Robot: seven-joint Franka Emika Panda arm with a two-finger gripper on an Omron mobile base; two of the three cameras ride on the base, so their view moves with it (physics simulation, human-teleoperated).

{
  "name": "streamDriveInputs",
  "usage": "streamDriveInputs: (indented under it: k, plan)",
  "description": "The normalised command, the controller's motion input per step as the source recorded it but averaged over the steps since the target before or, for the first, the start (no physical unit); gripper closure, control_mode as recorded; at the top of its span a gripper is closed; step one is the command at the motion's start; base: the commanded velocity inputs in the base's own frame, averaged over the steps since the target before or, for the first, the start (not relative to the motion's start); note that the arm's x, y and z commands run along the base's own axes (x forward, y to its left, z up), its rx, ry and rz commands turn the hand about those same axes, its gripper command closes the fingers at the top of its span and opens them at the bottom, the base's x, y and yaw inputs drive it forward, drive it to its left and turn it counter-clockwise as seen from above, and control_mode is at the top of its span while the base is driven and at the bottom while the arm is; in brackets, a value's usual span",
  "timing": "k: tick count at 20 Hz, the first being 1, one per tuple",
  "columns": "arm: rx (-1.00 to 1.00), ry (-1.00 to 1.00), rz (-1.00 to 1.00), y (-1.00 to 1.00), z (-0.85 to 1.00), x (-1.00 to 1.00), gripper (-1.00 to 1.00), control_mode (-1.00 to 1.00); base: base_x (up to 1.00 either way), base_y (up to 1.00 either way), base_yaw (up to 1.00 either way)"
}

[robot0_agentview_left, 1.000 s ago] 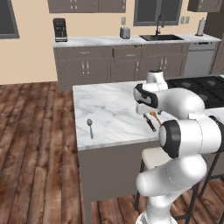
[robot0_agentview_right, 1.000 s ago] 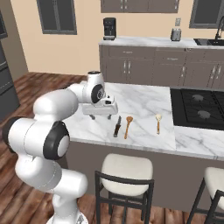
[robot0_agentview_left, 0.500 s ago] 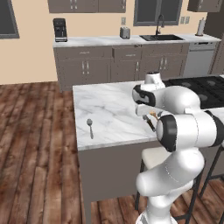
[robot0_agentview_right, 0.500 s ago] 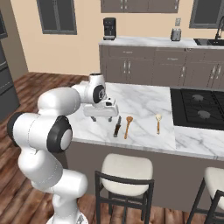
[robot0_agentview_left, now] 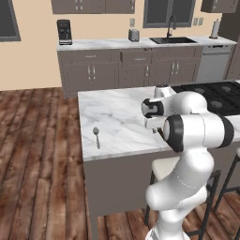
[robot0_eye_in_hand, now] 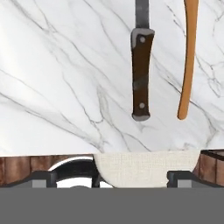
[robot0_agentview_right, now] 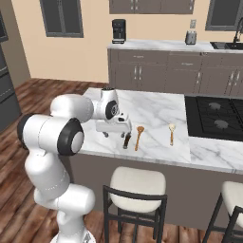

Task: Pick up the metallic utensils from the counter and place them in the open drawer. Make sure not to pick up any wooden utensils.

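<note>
I see the marble counter [robot0_agentview_right: 156, 111] with my gripper [robot0_agentview_right: 115, 127] low over it, jaws spread wide and empty. Just beside it lie the knife [robot0_agentview_right: 126, 140] and wooden spoon [robot0_agentview_right: 138, 136]; the metal spoon [robot0_agentview_left: 96, 135] sits well apart.

The counter [robot0_agentview_left: 119, 117] is a white, grey-veined marble island top on a plain grey-brown base. A small silver-grey spoon [robot0_agentview_left: 96, 136] lies flat near the front left edge of the top, bowl away from the camera, handle toward the edge. A black stovetop [robot0_agentview_left: 213, 96] occupies the right end. The white arm crosses the right front of the island, partly hiding its hand. Behind, a worktop [robot0_agentview_left: 140, 43] carries a coffee maker [robot0_agentview_left: 64, 32], toaster [robot0_agentview_left: 133, 34] and sink [robot0_agentview_left: 171, 40].
</note>
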Motion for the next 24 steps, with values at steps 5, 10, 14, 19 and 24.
streamDriveInputs:
  k: [5, 10, 14, 19, 24]
  plan:
    - [0.0, 0.04, -0.03, -0.08, -0.22, 0.28, -1.0, -1.0, 0.0, 0.0, 0.0]
    - [0.0, 0.04, -0.02, -0.11, -0.19, 0.31, -1.0, -1.0, 0.0, 0.0, 0.0]
    - [0.0, 0.0, 0.0, -0.02, -0.03, 0.06, -1.0, -1.0, 0.0, 0.0, 0.0]
    - [0.0, 0.0, 0.0, -0.02, -0.06, 0.18, -1.0, -1.0, 0.0, 0.0, 0.0]
    - [0.0, 0.0, 0.0, -0.08, -0.19, 0.2, -1.0, -1.0, 0.0, 0.0, 0.0]
